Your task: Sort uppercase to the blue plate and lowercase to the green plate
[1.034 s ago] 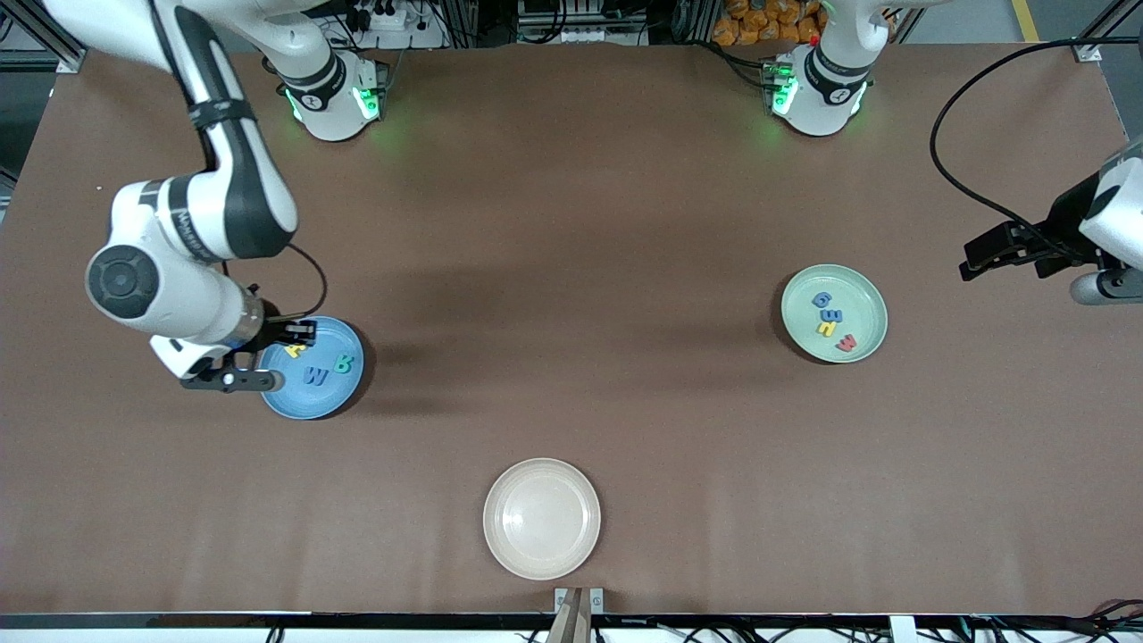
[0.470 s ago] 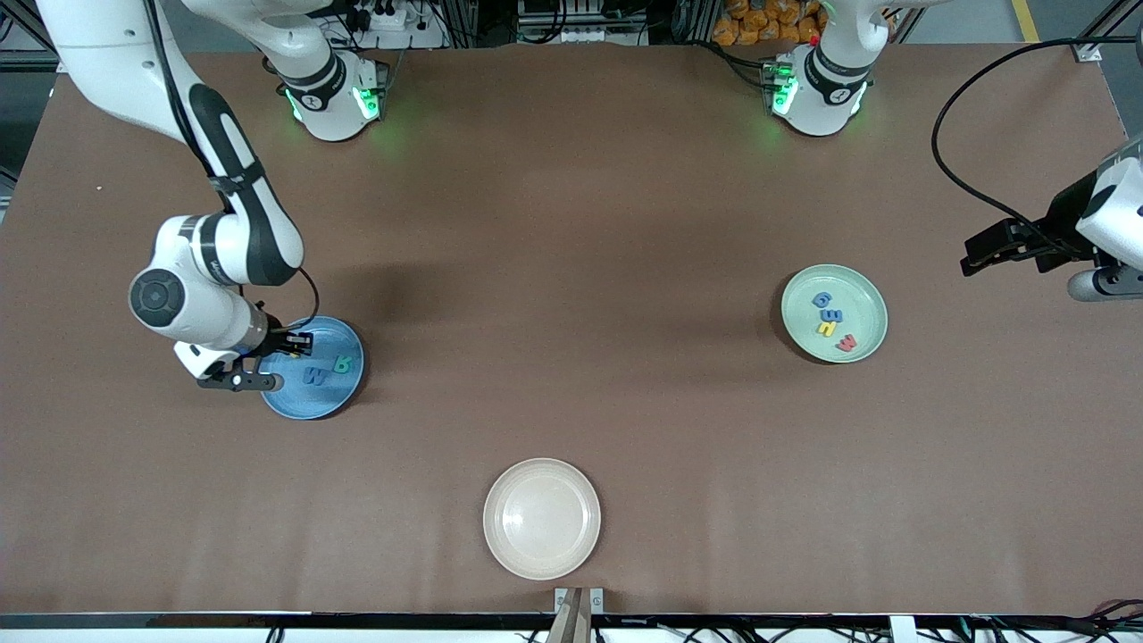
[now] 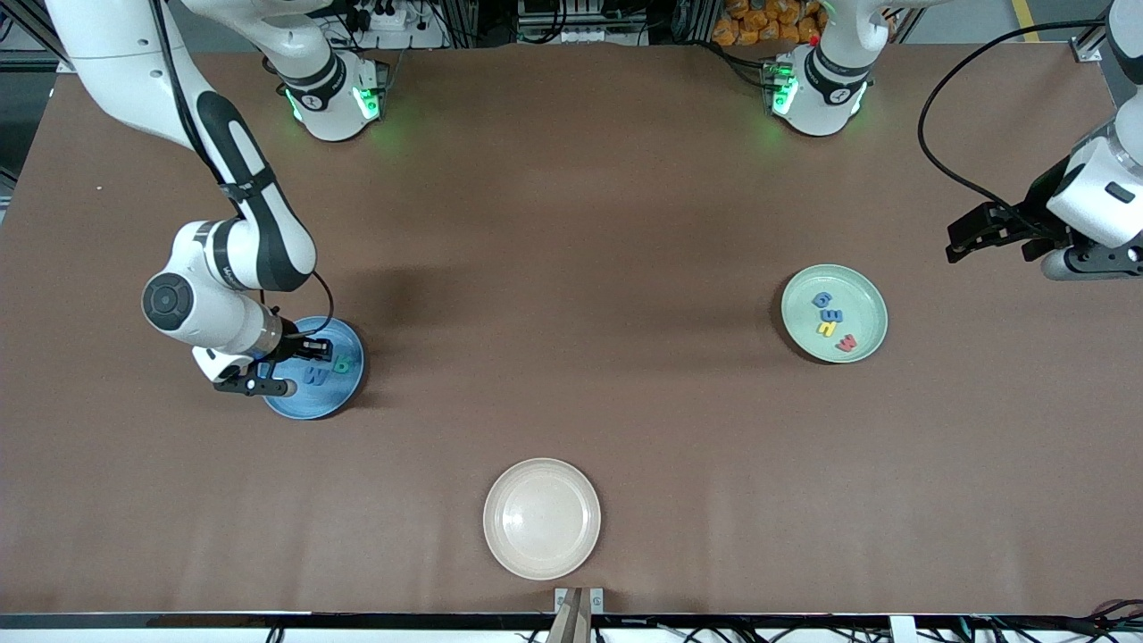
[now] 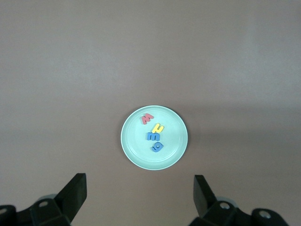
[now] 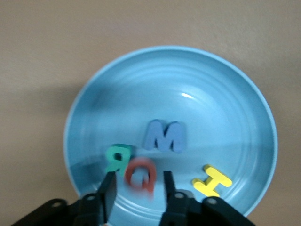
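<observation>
The blue plate [image 3: 304, 406] [image 5: 188, 84] lies toward the right arm's end of the table. My right gripper [image 3: 309, 346] [image 5: 139, 181] hangs low over it, open. The red Q [image 5: 140, 175] shows blurred between the fingers, with a gap on each side. The blue M [image 5: 163, 136], the green R [image 5: 117, 159] and the yellow H [image 5: 211, 181] lie in that plate. The green plate [image 3: 866, 304] [image 4: 174, 141] holds the lowercase letters: red m [image 4: 147, 118], a yellow letter [image 4: 157, 127], blue m [image 4: 153, 136] and blue g [image 4: 156, 147]. My left gripper [image 3: 969, 237] [image 4: 140, 193] waits open and empty over bare table beside the green plate.
A cream-white plate [image 3: 541, 518] with nothing in it sits near the table's front edge, midway between the two arms' ends. The brown tabletop [image 3: 571, 268] stretches between the blue plate and the green plate.
My right gripper has come down over the blue plate and opened, letting go of the red Q. The left gripper has shifted a little toward the robots' bases.
</observation>
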Controlling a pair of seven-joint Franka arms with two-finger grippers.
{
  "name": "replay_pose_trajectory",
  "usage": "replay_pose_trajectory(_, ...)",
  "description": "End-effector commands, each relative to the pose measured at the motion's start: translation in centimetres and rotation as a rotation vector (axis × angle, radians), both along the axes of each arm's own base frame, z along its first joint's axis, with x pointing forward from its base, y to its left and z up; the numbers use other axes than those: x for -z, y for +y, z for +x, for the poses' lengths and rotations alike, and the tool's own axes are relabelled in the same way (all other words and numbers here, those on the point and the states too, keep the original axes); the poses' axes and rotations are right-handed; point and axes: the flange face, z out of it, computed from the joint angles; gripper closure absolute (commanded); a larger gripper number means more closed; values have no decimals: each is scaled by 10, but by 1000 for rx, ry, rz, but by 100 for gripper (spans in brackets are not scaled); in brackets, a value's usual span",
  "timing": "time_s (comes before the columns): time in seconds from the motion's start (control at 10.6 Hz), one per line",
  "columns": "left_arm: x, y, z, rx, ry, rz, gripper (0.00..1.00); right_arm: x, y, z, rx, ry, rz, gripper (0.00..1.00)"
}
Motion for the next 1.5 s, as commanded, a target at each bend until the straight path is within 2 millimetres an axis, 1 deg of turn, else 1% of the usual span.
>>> replay_pose_trajectory(0.0,-14,5,-13,9,-33,72,0,-45,1,2,-3,-15,31,0)
replay_pose_trajectory(0.19,-32,6,-20,18,-69,102,0,-77,4,4,-21,6,40,0)
replay_pose_trajectory(0.28,-38,9,-24,21,-80,104,0,-102,3,4,-25,-12,41,0)
replay_pose_trajectory(0.38,-49,13,-30,13,-99,95,0,-128,-2,2,-21,-32,44,0)
replay_pose_trajectory(0.47,-59,13,-30,11,-115,95,0,-150,-12,0,-6,-51,47,0)
replay_pose_trajectory(0.56,-69,7,-29,19,-120,93,0,-165,-23,-2,9,-66,49,0)
replay_pose_trajectory(0.66,-70,4,-31,13,-110,91,0,-176,-30,-3,18,-84,47,0)
replay_pose_trajectory(0.75,-69,7,-33,11,-93,91,0,-193,-34,-2,20,-117,40,0)
replay_pose_trajectory(0.85,-67,7,-35,4,-76,92,0,-211,-35,1,11,-147,24,0)
replay_pose_trajectory(1.03,-66,8,-36,0,-71,91,0,-250,-36,-1,-3,-150,7,0)
replay_pose_trajectory(1.22,-65,9,-38,-9,-61,92,0,-294,-45,-10,-9,-157,-15,0)
replay_pose_trajectory(1.41,-65,8,-38,-62,-56,82,0,-324,-46,-22,-8,-193,-18,0)
